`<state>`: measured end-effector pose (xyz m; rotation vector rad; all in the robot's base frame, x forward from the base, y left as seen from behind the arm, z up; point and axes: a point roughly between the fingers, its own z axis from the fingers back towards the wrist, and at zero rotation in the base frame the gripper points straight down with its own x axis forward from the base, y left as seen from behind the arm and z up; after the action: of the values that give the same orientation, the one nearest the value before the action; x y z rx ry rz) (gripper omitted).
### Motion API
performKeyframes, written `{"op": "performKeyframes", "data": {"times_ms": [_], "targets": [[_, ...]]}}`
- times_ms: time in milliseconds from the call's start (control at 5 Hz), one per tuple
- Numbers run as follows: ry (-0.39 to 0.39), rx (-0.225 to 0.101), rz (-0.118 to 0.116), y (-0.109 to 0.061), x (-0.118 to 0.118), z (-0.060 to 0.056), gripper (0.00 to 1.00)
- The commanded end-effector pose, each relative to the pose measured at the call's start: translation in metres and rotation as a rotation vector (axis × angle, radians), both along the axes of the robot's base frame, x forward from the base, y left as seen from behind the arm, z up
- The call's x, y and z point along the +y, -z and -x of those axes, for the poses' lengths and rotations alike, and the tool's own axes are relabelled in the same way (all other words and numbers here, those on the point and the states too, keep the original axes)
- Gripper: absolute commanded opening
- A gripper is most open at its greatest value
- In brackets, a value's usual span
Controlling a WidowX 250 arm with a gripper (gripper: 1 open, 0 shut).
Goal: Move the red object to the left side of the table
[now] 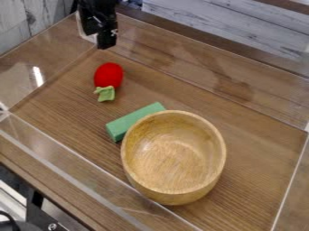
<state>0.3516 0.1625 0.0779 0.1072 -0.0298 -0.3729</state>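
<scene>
The red object (108, 74), a small rounded toy fruit with a light green stem end (107, 92), lies on the brown wood-grain table (205, 86) in its left half. My dark gripper (104, 40) hangs at the top left, pointing down. It is above and behind the red object in the picture and apart from it. Its fingers stand open with nothing between them.
A green rectangular block (133, 121) lies just in front of the red object. A large wooden bowl (175, 155) stands beside the block at the near middle. Low clear acrylic walls (49, 149) border the table on all sides.
</scene>
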Motion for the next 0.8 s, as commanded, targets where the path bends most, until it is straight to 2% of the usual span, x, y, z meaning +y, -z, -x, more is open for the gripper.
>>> {"op": "performKeyframes", "data": {"times_ms": [0, 200, 400, 600], "targets": [[0.019, -0.057, -0.028, -0.03, 0.003, -0.013, 1.0], [0.041, -0.046, -0.027, -0.034, 0.004, -0.02, 1.0], [0.046, -0.035, -0.026, -0.018, 0.001, -0.02, 0.0], [0.049, -0.024, -0.027, -0.003, -0.001, -0.018, 0.0]]}}
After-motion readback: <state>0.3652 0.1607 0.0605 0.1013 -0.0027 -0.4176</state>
